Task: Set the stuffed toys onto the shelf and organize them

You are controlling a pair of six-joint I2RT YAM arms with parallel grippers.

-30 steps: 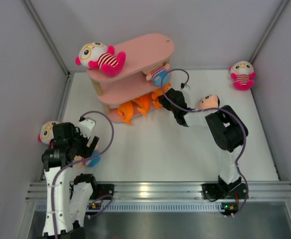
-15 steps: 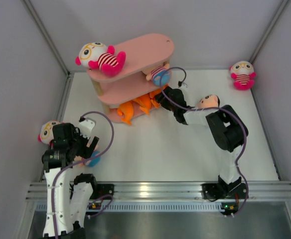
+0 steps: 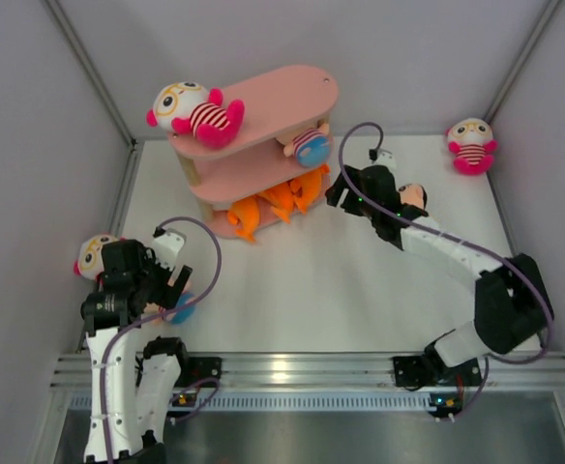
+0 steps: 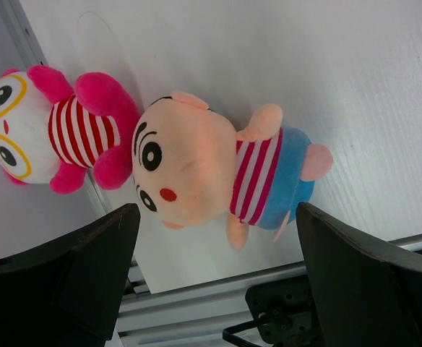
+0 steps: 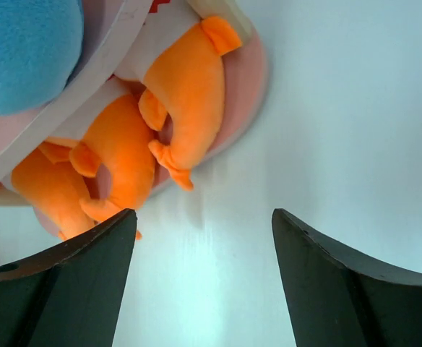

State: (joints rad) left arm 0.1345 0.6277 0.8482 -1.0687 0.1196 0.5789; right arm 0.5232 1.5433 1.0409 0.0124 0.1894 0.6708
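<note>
Overhead, the pink shelf (image 3: 282, 92) stands toward the far left of the bench (image 3: 302, 280). A white-headed doll with yellow glasses (image 3: 193, 114) lies on its top board. A peach doll with a blue bottom (image 3: 307, 145) lies at the right end of the middle board. Three orange sharks (image 3: 275, 201) are packed side by side on the bottom board, their tails poking out over the edge.

The right tool (image 5: 204, 217) hovers above the bench just beside the shelf's right end, its fingers spread wide with nothing between them. A black-haired doll (image 3: 410, 196) lies on the bench, partly hidden by the right arm. Another glasses doll (image 3: 471, 145) sits alone in the far right corner.

Near the left edge, the left tool (image 4: 216, 217) hangs with its fingers spread over a second peach doll (image 4: 211, 177). That doll lies face up on the bench and touches neither finger. A third glasses doll (image 4: 45, 130) lies just beside it, against the wall.
</note>
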